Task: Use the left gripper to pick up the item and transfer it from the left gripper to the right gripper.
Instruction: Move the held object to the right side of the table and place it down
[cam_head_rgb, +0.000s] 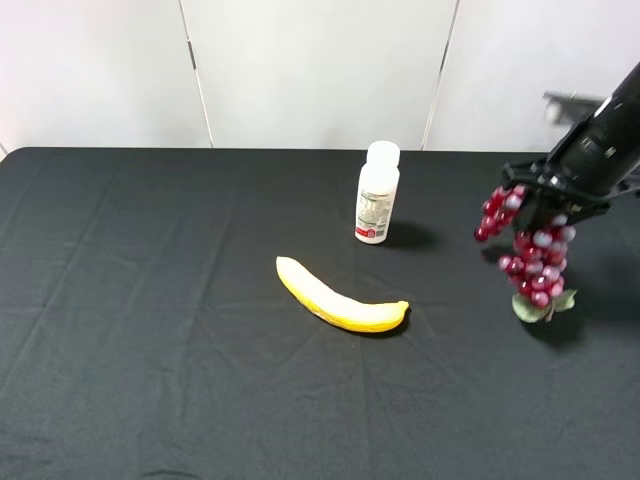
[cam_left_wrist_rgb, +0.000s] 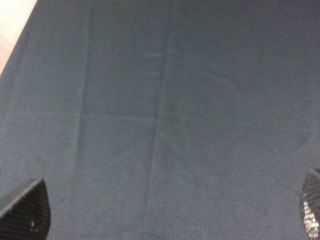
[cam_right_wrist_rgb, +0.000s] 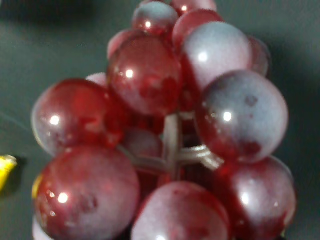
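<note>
Nearest the camera in the exterior high view, the black tablecloth (cam_head_rgb: 150, 380) lies bare. Next comes 1 yellow banana (cam_head_rgb: 340, 297) near the table's middle, and behind it 1 white pill bottle (cam_head_rgb: 377, 205) standing upright, apart from the banana. At the right edge, the right gripper (cam_head_rgb: 540, 200) holds the grape bunch (cam_head_rgb: 532, 255) by its upper end; the cluster hangs down with its green leaf (cam_head_rgb: 540, 305) lowest, at or just above the cloth, which of the 2 cannot be told. The right wrist view is filled by glossy red and purple grapes on their pale plastic stem (cam_right_wrist_rgb: 172, 145), consistent with jaws clamped tight on the bunch. The left gripper (cam_left_wrist_rgb: 165, 215) is absent from the exterior view; its wrist view shows 2 fingertips (cam_left_wrist_rgb: 25, 207) spread wide over bare cloth, holding nothing. Judged status: pickup and hand-over appear complete, since the bunch sits in the right gripper alone. Nothing of the task appears to remain.
</note>
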